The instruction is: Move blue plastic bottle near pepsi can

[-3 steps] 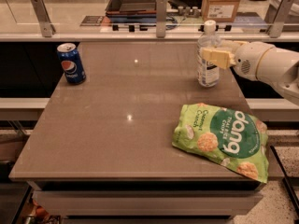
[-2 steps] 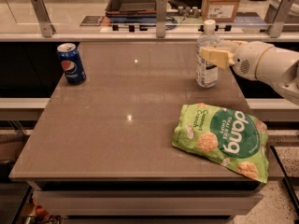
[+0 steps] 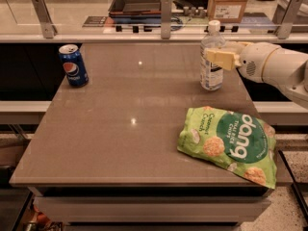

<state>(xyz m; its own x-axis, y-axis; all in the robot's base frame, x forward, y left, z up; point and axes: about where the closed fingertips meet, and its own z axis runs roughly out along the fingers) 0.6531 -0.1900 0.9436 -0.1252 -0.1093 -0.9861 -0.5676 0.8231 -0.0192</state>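
Note:
The blue plastic bottle (image 3: 211, 69) is clear, with a white cap and a white label, and stands upright at the table's far right. My gripper (image 3: 220, 56) reaches in from the right. Its pale fingers (image 3: 219, 58) straddle the bottle's upper body and are closed on it. The bottle's base looks to be resting on the table. The pepsi can (image 3: 73, 65) stands upright at the far left of the table, well apart from the bottle.
A green snack bag (image 3: 228, 143) lies flat at the front right of the brown table (image 3: 130, 129). A railing with metal posts (image 3: 166, 16) runs along the far edge. My white arm (image 3: 279, 69) extends past the table's right edge.

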